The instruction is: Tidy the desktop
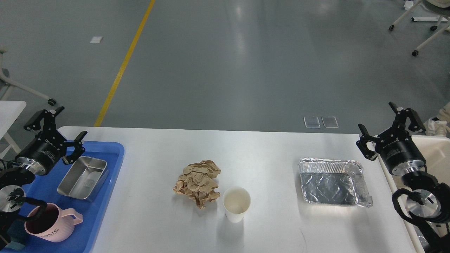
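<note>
The white desktop (267, 158) holds a crumpled brown paper ball (197, 182), a white paper cup (236, 203) standing upright just right of it, and an empty foil tray (332, 182) at the right. My left gripper (58, 130) is open and empty above the far corner of the blue tray (105, 175). My right gripper (383, 126) is open and empty, raised right of the foil tray, over the table's right edge.
The blue tray at the left holds a steel box (82, 177) and a pink mug (52, 223). A beige bin (436, 154) stands at the table's right end. Grey floor with a yellow line (123, 66) lies beyond.
</note>
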You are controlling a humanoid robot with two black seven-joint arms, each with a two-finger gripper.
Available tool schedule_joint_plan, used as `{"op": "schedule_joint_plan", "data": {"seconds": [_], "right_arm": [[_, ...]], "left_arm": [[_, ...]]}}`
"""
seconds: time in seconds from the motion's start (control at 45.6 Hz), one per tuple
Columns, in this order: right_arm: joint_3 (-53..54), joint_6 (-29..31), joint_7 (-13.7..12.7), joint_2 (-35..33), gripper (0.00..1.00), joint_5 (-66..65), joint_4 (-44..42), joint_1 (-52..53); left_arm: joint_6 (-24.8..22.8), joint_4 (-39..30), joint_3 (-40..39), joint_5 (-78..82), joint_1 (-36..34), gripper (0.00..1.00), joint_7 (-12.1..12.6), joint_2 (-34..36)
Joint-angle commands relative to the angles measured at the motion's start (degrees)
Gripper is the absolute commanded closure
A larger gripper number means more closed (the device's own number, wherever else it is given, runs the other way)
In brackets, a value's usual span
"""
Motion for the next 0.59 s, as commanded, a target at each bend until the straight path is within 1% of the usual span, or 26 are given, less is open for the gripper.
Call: {"op": "schedule_joint_plan", "data": {"seconds": [0.0,0.088,0.197,0.351,0.394,0.438,0.482,0.526,0.57], "right_arm": [[0.2,0.1,-0.1,-3.1,0.00,0.4,-2.2,0.1],[-0.6,2.2,0.0,-8.5,0.00,0.3,-2.1,-0.1],[-1.3,8.9,0.3,-15.8,0.00,-0.4,-2.5,-0.4],[-1.7,11.7,0.7,-23.7,0.00,-0.8,-2.6,-0.9],[-2.7,13.8,1.0,-25.5,0.00,-1.5,-2.1,-0.9],[-3.3,16.1,2.4,-27.1,0.00,-3.2,-1.8,-0.9],[-3.5,17.7,5.1,-28.7,0.00,-5.8,-1.8,-1.0],[-3.8,18.4,7.5,-30.1,0.00,-9.6,-1.6,-1.0],[-4.1,18.7,9.3,-31.2,0.00,-14.1,-1.5,-1.0]], "left_arm": [[-0.6,-0.3,-0.2,0.0,-0.2,0.03,0.1,0.1],[-0.8,-0.3,-0.3,0.1,-0.1,0.03,0.1,0.1],[-1.0,-0.3,-0.2,0.1,-0.1,0.03,0.1,0.0],[-1.1,-0.5,0.0,0.3,-0.1,0.03,0.0,-1.5],[-1.2,-0.5,0.0,0.4,-0.1,0.03,0.0,-1.9],[-1.5,-0.5,0.0,0.4,-0.1,0.03,0.0,-2.0],[-1.8,-0.5,-0.1,0.4,-0.1,0.03,0.0,-2.1],[-2.1,-0.5,-0.1,0.4,-0.1,0.03,0.0,-2.2],[-2.4,-0.5,0.0,0.4,0.0,0.03,0.0,-2.2]]}}
